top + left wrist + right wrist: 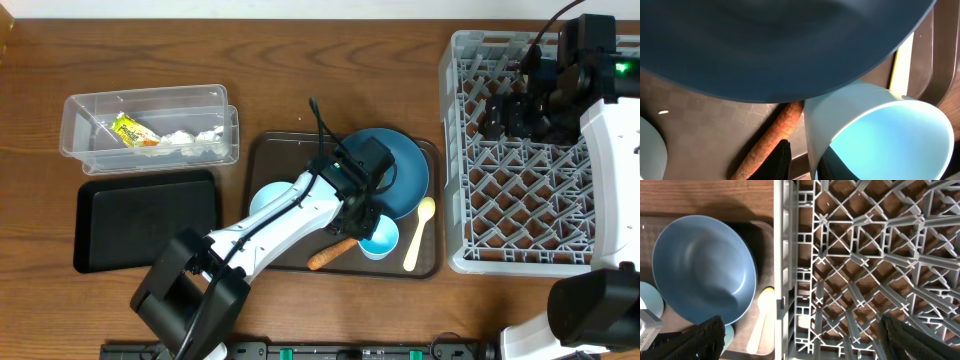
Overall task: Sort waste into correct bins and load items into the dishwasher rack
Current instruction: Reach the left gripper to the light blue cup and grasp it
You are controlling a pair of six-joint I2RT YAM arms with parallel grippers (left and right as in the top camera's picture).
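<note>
The left gripper point(804, 165) straddles the wall of the cup point(880, 135) on the tray point(290, 160), whether clamped I cannot tell, and the right gripper point(805, 337) is spread wide above the rack point(520, 210), so a loose pinch could let the cup slip against the plate point(400, 165).

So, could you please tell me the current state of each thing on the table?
Left gripper: fingers astride cup wall, grip unclear.
Right gripper: open, empty, over rack.
Cup: upright on brown tray.
Plate: on brown tray, not racked.
Bowl: upright on brown tray.
Spoon: lying on brown tray.
Carrot: lying on brown tray.
Clear tub: holds wrapper and paper.
Black tray: empty.
Rack: nothing seen inside.
</note>
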